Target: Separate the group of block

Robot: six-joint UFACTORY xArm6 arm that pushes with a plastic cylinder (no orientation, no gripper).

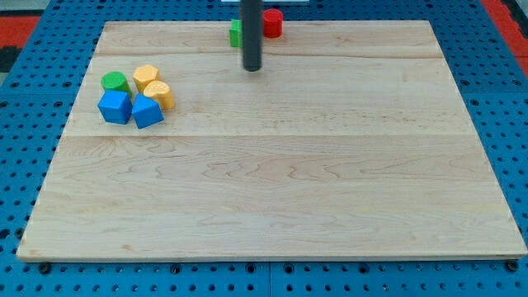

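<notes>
Camera view shows the wooden bench (280,181) filling most of the frame, resting on a blue pegboard (25,165). The arm carries no gripper, so there is nothing to release or clench; it ends in a dark rod whose lower end, my tip (252,69), rests on the bench near the view's top.

The group to separate sits well to the view's left of my tip and a little toward the view's bottom. It is a tight cluster of five: a blue cube (115,107) and a second blue block (148,111) side by side on the cluster's lower edge, a yellow block (146,77) and another yellow block (159,94) above them, and a green cylinder (115,82) at the upper left. They appear to touch or nearly touch.

Just behind the rod, toward the view's top, stand a green block (236,33), partly hidden, and a red block (272,22).

I judge these blocks light, rigid and free to slide on the smooth wood. They cannot be grasped, only pushed. A flat face square-on should move straight; an off-centre push, or one on the round cylinder, would likely spin or slip it aside. Entering a seam between blocks should wedge them apart.
</notes>
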